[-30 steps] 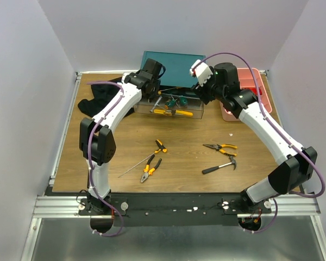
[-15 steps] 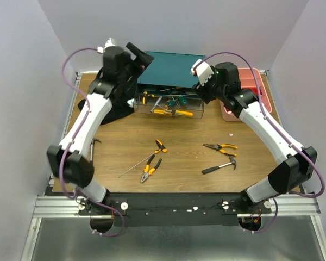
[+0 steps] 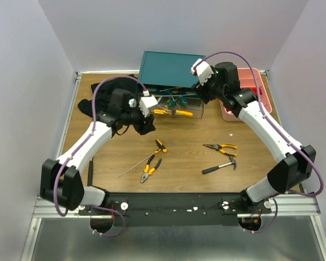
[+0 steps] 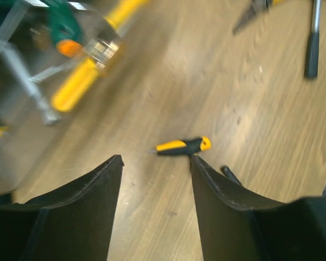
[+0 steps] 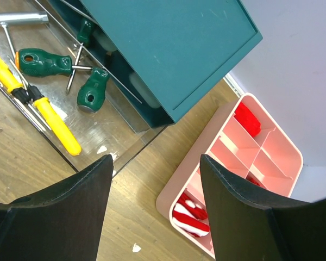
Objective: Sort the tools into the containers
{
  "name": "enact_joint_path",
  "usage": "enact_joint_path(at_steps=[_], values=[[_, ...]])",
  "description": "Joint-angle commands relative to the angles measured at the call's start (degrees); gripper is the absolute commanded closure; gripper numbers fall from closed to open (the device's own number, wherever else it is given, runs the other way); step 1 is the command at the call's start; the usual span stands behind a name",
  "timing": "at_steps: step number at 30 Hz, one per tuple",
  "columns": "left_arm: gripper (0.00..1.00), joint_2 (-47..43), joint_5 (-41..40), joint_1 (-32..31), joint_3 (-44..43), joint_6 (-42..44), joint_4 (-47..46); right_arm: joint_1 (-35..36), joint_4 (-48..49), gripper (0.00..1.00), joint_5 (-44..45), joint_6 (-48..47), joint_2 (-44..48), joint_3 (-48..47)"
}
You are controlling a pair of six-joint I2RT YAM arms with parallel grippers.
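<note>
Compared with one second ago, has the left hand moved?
Yes. In the top view the left hand has come down the picture, away from the teal cabinet, and is now off the left end of the clear drawer.

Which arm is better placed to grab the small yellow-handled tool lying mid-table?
Left. The left gripper, open and empty, points down at the small yellow-handled tool, seen between its jaws. The right gripper is over by the cabinet and pink tray.

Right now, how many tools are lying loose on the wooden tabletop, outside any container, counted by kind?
Pliers: 2
Hammers: 2
Thin metal rod: 1
Total: 5
</note>
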State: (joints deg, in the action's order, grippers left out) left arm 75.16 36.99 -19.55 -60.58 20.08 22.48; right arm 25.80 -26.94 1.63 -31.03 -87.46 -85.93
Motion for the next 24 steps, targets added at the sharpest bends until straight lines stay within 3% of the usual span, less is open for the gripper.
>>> enact_joint_path(at_steps=[1,4,10,15,24], values=[[0.41,5.6,-1.6,-3.6,1.3,5.1,2.8,-0.3,1.0,0.27,-1.2,0.6,1.7,1.1],[0.42,6.5,-7.3,-6.4,4.5,0.5,-3.5,-0.5,1.6,0.27,-1.1,0.6,2.1,1.9],[0.44,11.6,-15.4,-11.0,4.5,-7.4,-5.3,-0.7,1.7,0.27,-1.3,0.8,3.3,3.7],[0.53,14.4,-20.6,-13.9,5.9,-5.8,-6.1,-1.5,1.7,0.27,-1.4,0.8,4.4,4.7],[0.54,16.8,-23.0,-15.8,8.4,-2.1,-2.5,-2.2,1.9,0.27,-1.3,0.9,4.8,5.2]])
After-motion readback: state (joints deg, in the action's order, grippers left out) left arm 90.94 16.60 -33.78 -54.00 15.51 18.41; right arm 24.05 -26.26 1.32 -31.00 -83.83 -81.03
